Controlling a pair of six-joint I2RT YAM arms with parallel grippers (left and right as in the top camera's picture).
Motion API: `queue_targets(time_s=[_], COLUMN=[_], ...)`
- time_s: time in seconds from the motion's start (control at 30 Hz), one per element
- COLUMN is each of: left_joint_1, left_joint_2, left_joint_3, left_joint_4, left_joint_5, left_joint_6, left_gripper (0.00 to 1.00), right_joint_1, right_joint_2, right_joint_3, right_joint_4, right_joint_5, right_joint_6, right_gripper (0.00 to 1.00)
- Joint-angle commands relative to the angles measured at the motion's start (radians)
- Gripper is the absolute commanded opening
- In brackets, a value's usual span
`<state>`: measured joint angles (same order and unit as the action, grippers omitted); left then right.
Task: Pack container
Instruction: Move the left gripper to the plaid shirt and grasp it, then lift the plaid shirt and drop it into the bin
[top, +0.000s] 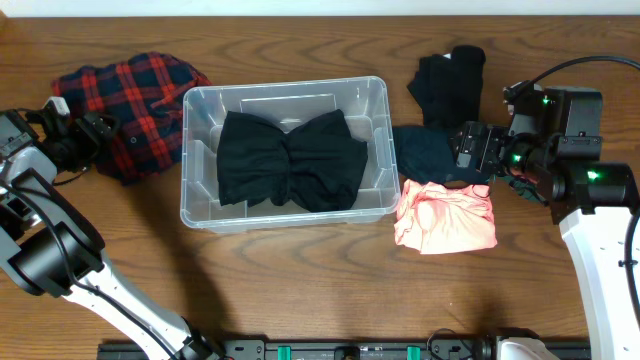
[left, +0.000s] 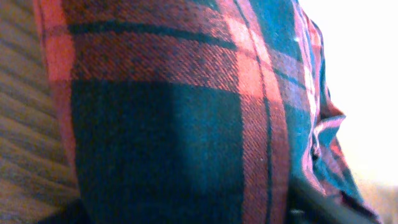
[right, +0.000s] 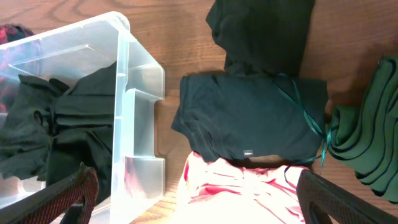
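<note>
Two spots are proving hard to read. The left wrist view is filling with the red-and-navy plaid flannel garment (left: 174, 112), close and blurred. The left gripper (top: 100, 132) is sitting at that garment's edge by the table's left edge, and its fingers are open. A dark green ribbed garment (right: 373, 149) is being cut off at the right wrist view's border.

The clear rectangular plastic container (top: 290, 220) is standing mid-table on the brown wooden table (top: 300, 290), slightly toward the far edge. It is holding one crumpled black garment (top: 290, 160), which is covering most of its base. A pale label (top: 285, 104) is showing behind it, with no writing legible.

The right gripper (right: 196, 186) is hovering with fingers spread wide, gripping nothing, over a folded dark teal shirt (right: 249, 118) and a salmon-pink garment (right: 242, 193). A small white tag (right: 247, 153) on the shirt is unreadable. A folded black garment (top: 450, 85) is lying toward the far edge.
</note>
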<state>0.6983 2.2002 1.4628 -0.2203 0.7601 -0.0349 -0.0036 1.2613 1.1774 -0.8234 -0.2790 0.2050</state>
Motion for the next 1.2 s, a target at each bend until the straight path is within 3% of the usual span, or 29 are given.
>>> queue_targets(time_s=[0.0,0.13,0.17,0.27,0.43,0.6,0.87,1.0,1.17], left_joint_1=[-0.001,0.013,0.020,0.037,0.059,0.057,-0.061,-0.235,-0.508], left_joint_2=[0.014,0.008,0.002,-0.026,-0.144,-0.385,-0.858,-1.026,-1.138], left_joint_3=[0.003,0.003,0.003,0.003,0.003,0.003,0.003,0.003,-0.010], left_joint_4=[-0.010,-0.032,-0.038,-0.073,-0.195,-0.274,-0.385,-0.428,-0.570], left_joint_5=[0.015,0.102,0.157,0.294,0.371,0.492,0.493,0.450,0.134], left_joint_6=[-0.006,-0.029,-0.030,-0.030,-0.029,-0.030,-0.056,-0.056,-0.060], left_gripper=[0.52,0.08,0.06,0.06,0.06,0.06,0.06,0.06,0.06], right_joint_1=[-0.008,-0.008,-0.008,-0.008,-0.008,-0.008,-0.008,-0.008,-0.008], right_joint_2=[0.000,0.000,0.000,0.000,0.000,0.000,0.000,0.000,0.000], right_joint_3=[0.016,0.016,0.016,0.016,0.016,0.016,0.016,0.016,0.016], right_joint_4=[-0.001,-0.001,-0.001,-0.001,-0.001,-0.001,-0.001,-0.001,-0.001], right_joint_5=[0.003,0.003,0.003,0.003,0.003,0.003,0.003,0.003,0.003], right_joint_6=[0.011,0.011,0.011,0.011,0.011,0.011,0.011,0.011,0.011], right_gripper=[0.99,0.99,0.99,0.99,0.99,0.99,0.99,0.99,0.99])
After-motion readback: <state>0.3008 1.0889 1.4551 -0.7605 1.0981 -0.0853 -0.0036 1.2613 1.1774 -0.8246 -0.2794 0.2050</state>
